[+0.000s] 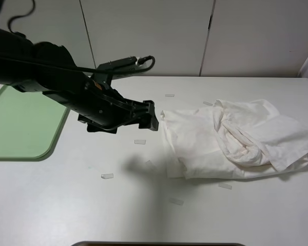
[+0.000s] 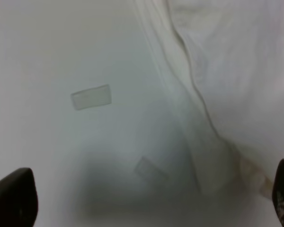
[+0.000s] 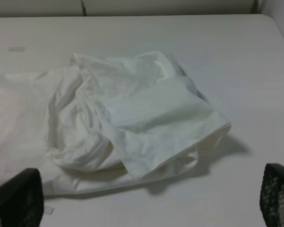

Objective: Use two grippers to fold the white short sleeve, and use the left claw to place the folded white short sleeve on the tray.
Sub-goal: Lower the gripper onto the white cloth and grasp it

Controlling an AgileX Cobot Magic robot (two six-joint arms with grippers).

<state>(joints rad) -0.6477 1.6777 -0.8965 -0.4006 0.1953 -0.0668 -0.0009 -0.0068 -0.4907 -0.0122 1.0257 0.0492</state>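
Note:
The white short sleeve (image 1: 236, 138) lies crumpled and bunched on the right half of the white table, also seen in the right wrist view (image 3: 128, 118). The left claw (image 1: 150, 116) hovers just left of the shirt's near-left edge (image 2: 236, 71), jaws wide open and holding nothing (image 2: 146, 203). In the right wrist view the right gripper (image 3: 146, 201) is open, its fingertips (image 3: 16, 198) spread on the near side of the shirt and apart from it. The right arm does not show in the exterior high view. The pale green tray (image 1: 20, 123) lies at the far left.
Small pale tape strips are scattered on the table (image 1: 139, 141), (image 1: 107, 176), (image 1: 225, 185), (image 2: 91, 97). The left arm casts a shadow (image 1: 138, 166) under the claw. White wall panels (image 1: 149, 31) stand behind the table. A dark edge (image 1: 159, 244) runs along the front.

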